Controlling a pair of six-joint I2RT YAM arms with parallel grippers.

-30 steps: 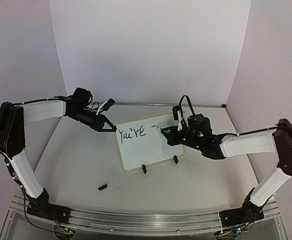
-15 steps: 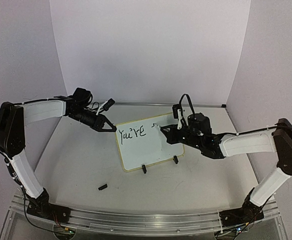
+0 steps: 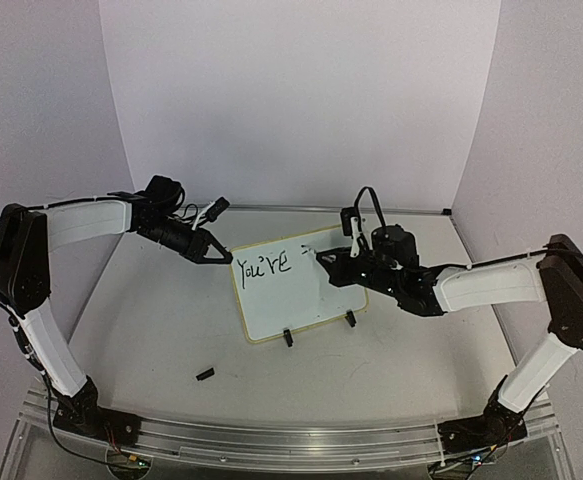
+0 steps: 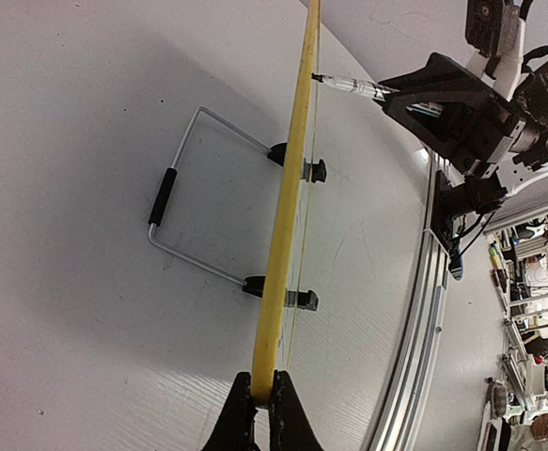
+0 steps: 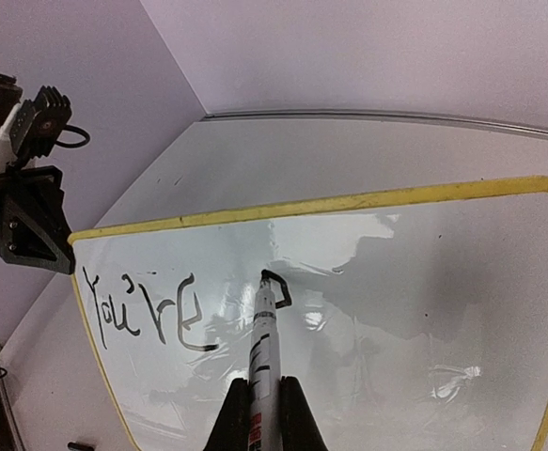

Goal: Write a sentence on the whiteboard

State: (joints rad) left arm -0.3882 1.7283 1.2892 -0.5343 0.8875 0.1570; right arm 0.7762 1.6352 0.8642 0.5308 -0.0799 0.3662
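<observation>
The whiteboard (image 3: pixel 301 300) stands tilted on two black clip feet, yellow rim around it. My left gripper (image 3: pixel 219 256) is shut on its upper left corner; the left wrist view shows the rim (image 4: pixel 290 188) edge-on, pinched between the fingers of the left gripper (image 4: pixel 262 387). My right gripper (image 3: pixel 335 263) is shut on a white marker (image 5: pixel 265 338) whose tip touches the whiteboard (image 5: pixel 443 319). Of the sentence, "You're" (image 5: pixel 142 310) is written in black, with a small hooked stroke beside the tip. The same "You're" (image 3: pixel 264 266) shows from above.
A small black marker cap (image 3: pixel 205 374) lies on the table in front of the board. A wire stand (image 4: pixel 175 188) props the board from behind. White walls close in the back and sides; an aluminium rail (image 3: pixel 291 442) runs along the near edge.
My right gripper has shifted slightly left with the marker, its tip tracing a new stroke after "You're". The left arm and the board have not moved.
</observation>
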